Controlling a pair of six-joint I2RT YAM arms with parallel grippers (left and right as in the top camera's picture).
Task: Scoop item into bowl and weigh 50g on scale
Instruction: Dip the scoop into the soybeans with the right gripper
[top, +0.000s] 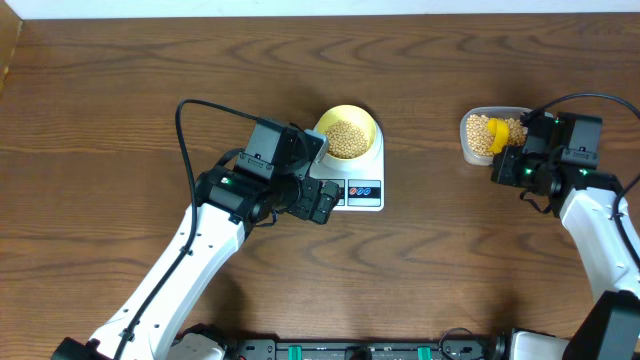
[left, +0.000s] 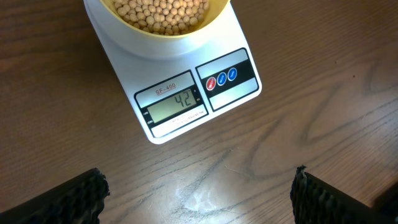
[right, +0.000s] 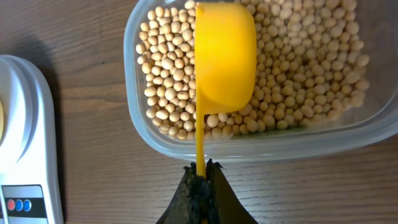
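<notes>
Right gripper holds the scoop in the tub; the bowl lies off to its left

Right gripper (right: 202, 173) is pinched tight on the thin handle of the yellow scoop (right: 225, 59). The scoop's long axis runs straight out ahead of the fingers, with its cup lying over the beans (right: 298, 81) in the clear tub (right: 292, 142). The cup shows only its smooth back, so I cannot tell whether it carries anything.

The white scale (top: 375, 175) sits well apart from the tub, toward the robot's left, and the pale bowl (top: 346, 110) on its platform already holds a good heap. Left gripper (left: 199, 196) hovers by the scale's front with its fingers spread wide and nothing between them. It is the nearer arm to the bowl, but the scoop is in the other one.

The display (left: 177, 102) reads 42, so I'd say only a small top-up is wanted. That move turns on carrying the scoop sideways to the left with the cup kept level, then tipping out a few beans at a time. A full scoop would likely overshoot
</notes>
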